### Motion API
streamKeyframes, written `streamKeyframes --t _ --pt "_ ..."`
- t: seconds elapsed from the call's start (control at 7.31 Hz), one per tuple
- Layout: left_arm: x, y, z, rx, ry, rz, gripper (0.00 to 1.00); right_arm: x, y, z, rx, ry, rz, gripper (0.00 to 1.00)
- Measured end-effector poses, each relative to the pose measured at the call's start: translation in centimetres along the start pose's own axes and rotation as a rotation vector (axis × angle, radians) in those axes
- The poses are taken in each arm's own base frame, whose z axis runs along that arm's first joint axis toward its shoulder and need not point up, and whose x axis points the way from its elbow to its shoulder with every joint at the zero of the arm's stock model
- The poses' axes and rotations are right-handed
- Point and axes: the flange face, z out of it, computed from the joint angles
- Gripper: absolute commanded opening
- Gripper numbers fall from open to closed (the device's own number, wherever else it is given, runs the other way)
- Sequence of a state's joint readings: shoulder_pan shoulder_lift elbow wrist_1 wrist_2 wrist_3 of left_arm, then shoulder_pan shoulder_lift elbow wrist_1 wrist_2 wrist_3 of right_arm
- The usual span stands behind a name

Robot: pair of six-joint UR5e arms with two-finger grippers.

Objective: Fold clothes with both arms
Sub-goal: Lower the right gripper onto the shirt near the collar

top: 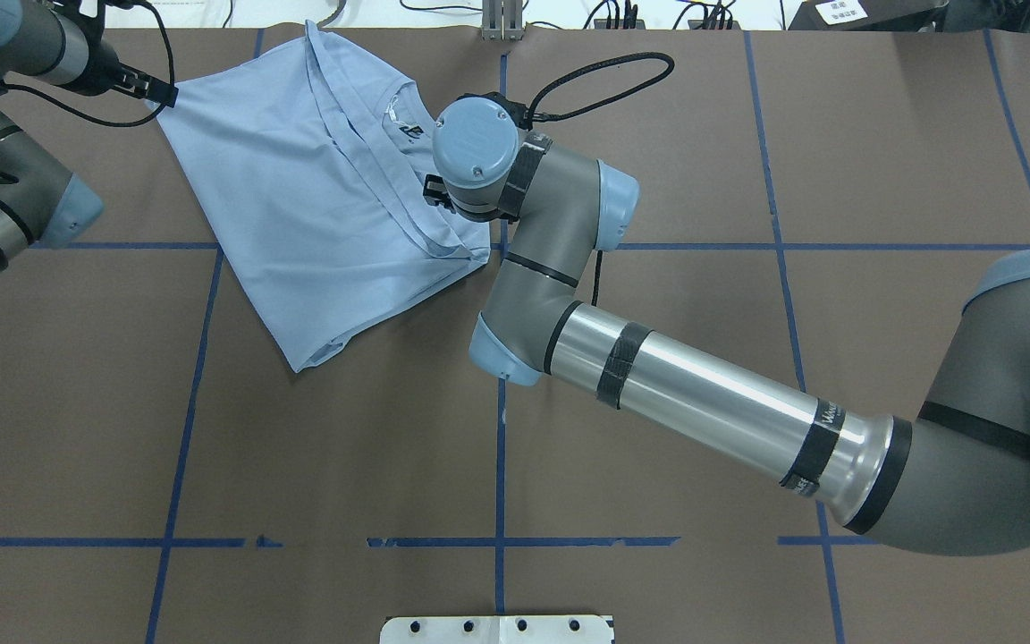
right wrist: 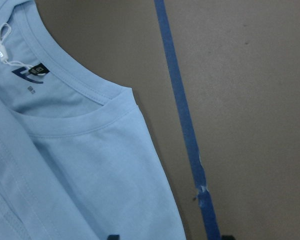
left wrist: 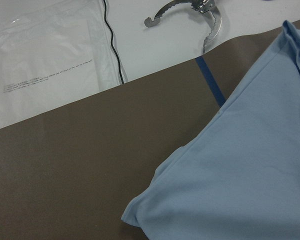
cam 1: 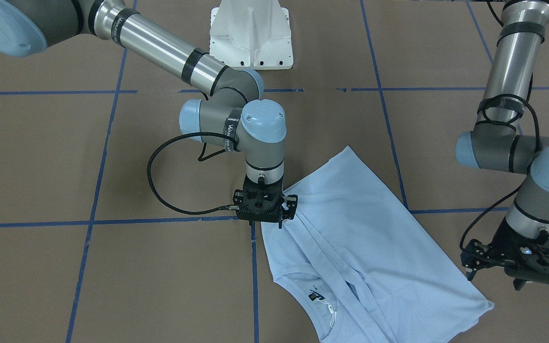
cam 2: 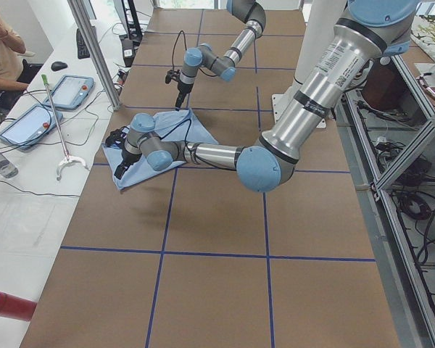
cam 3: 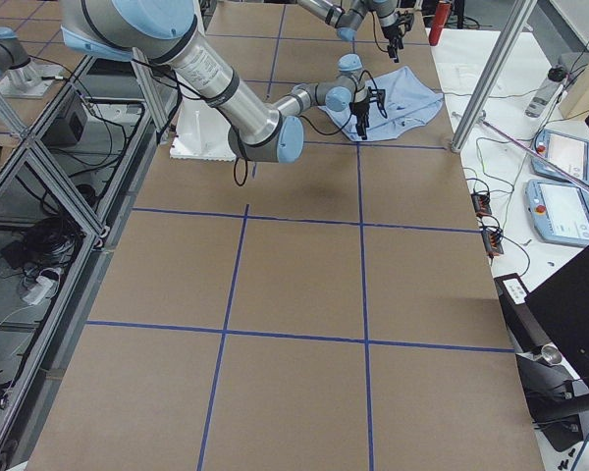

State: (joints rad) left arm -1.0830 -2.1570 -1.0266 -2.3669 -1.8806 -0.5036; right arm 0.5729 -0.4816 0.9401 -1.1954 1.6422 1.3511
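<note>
The light blue T-shirt (cam 1: 365,224) lies partly folded on the brown table, near the far edge in the overhead view (top: 291,197). Its ribbed collar (right wrist: 75,87) and dark neck label (right wrist: 32,72) face up. My right gripper (cam 1: 265,214) points straight down over the shirt's side edge by the collar. Its wrist hides it in the overhead view, and its fingertips (right wrist: 112,237) sit wide apart at the bottom of the right wrist view, so it is open. My left gripper (cam 1: 493,278) hovers open just beside the shirt's hem corner (left wrist: 135,217), which lies flat.
The white pedestal base (cam 1: 251,38) stands at the robot's side of the table. Blue tape lines (top: 499,402) cross the brown surface. Past the far table edge a white bench holds a plastic bag (left wrist: 50,65) and a metal grabber tool (left wrist: 207,20). An operator (cam 2: 0,51) sits there.
</note>
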Motion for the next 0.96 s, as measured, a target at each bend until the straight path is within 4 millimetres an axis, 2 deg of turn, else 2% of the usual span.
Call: streamKeyframes --t 0.41,0.55,0.68,0.96 --pt "-0.1 0.3 -0.1 0.0 0.0 0.0 1.0 -0.2 1.1 0.9 0.012 0.018 -0.012 0.66" --pt "-0.1 0.3 -0.1 0.0 0.0 0.0 1.0 -0.3 1.5 1.0 0.012 0.02 -0.015 0.63" --pt "-0.1 0.3 -0.1 0.001 0.0 0.0 1.0 -0.3 1.7 1.2 0.014 0.022 -0.018 0.46" --pt "-0.1 0.3 -0.1 0.001 0.0 0.0 1.0 -0.4 1.9 1.2 0.016 0.024 -0.019 0.22"
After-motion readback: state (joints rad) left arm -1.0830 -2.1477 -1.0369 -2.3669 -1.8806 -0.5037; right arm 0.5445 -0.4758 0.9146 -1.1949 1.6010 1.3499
